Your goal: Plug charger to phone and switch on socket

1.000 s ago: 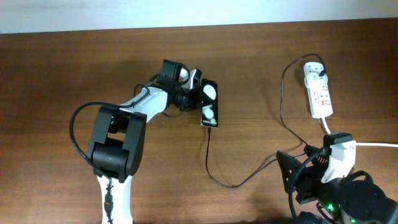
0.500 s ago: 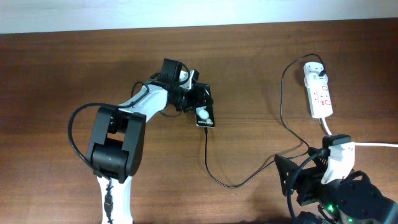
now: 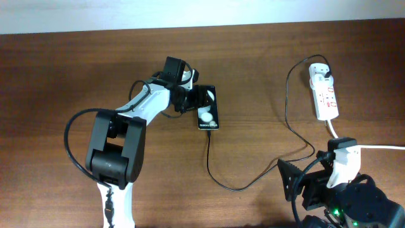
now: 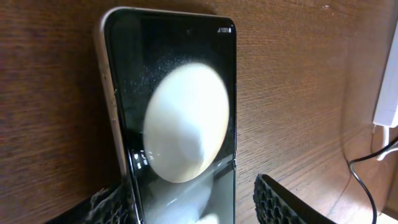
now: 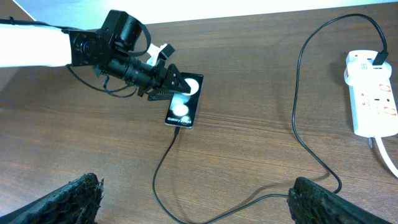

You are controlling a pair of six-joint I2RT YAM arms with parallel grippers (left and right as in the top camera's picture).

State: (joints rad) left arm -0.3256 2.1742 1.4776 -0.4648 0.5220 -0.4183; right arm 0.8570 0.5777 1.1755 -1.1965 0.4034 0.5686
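The phone (image 3: 209,114) lies flat on the table, a black slab with two white spots, and fills the middle of the left wrist view (image 4: 180,124). My left gripper (image 3: 197,100) straddles its far end and is open. One finger (image 4: 106,205) is against the phone's edge; the other stands apart from it. The charger (image 3: 237,187), a thin black cable, meets the phone's near end, loops across the table and rises to its plug in the white socket (image 3: 324,95). My right gripper (image 5: 199,202) hovers wide open over the cable loop and holds nothing.
The socket's thick white cord (image 3: 380,147) runs off to the right edge. The right arm's wrist (image 3: 345,190) fills the bottom right corner. The left arm (image 3: 117,142) stretches from the bottom left toward the phone. Bare brown tabletop (image 3: 57,76) lies on the left.
My left gripper has opened and let go of the phone, which has shifted slightly left and now lies flat. The right gripper's jaws have spread wider.
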